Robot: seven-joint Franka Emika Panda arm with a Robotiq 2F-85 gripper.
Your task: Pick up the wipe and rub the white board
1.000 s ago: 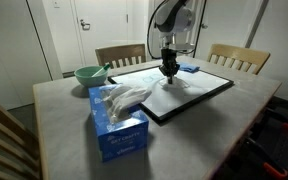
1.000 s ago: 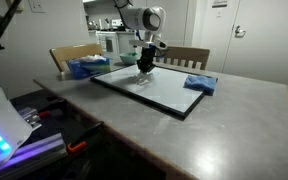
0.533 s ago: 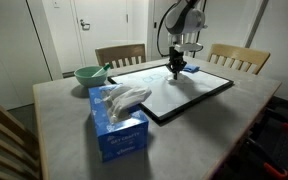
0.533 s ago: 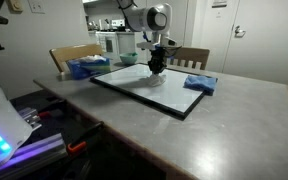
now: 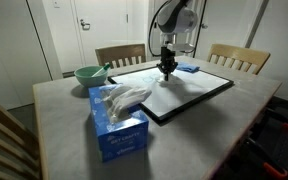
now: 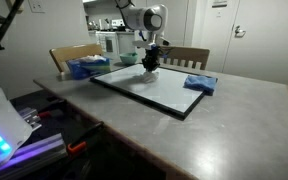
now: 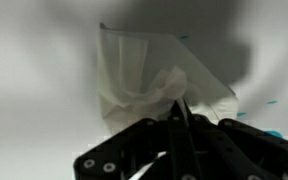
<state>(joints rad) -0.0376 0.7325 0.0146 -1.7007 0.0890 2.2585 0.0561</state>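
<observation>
The tool (image 7: 179, 116) has its jaws drawn fully together, and the wrist view shows them nipping a crumpled fold of the wipe (image 7: 144, 75); the rest of the tissue fans out from the tips toward the top of that view, appearing to lie against the white board (image 7: 34, 85).

So the wipe is not off to one side of the tool but directly at its tips, between them and the board; contact looks likely, though I cannot tell how hard it presses.

In both exterior views the tool (image 5: 168, 68) (image 6: 149, 68) hangs upright over about the middle of the white board (image 5: 189, 98) (image 6: 169, 95), well in from the edges; bare panel lies on every side of it.

My reading is that picking up is done and rubbing is the step in hand. The coming stroke turns on direction — a few blue pen marks (image 7: 271, 101) sit just beside the wipe at the right edge of the wrist view, so a sideways sweep that way would seem to carry the tissue over them.

The loose fan trails ahead of the tips; pushing into it could bunch it up — dragging it behind should hold it flatter.

The board lies flat on the table (image 5: 54, 110).
</observation>
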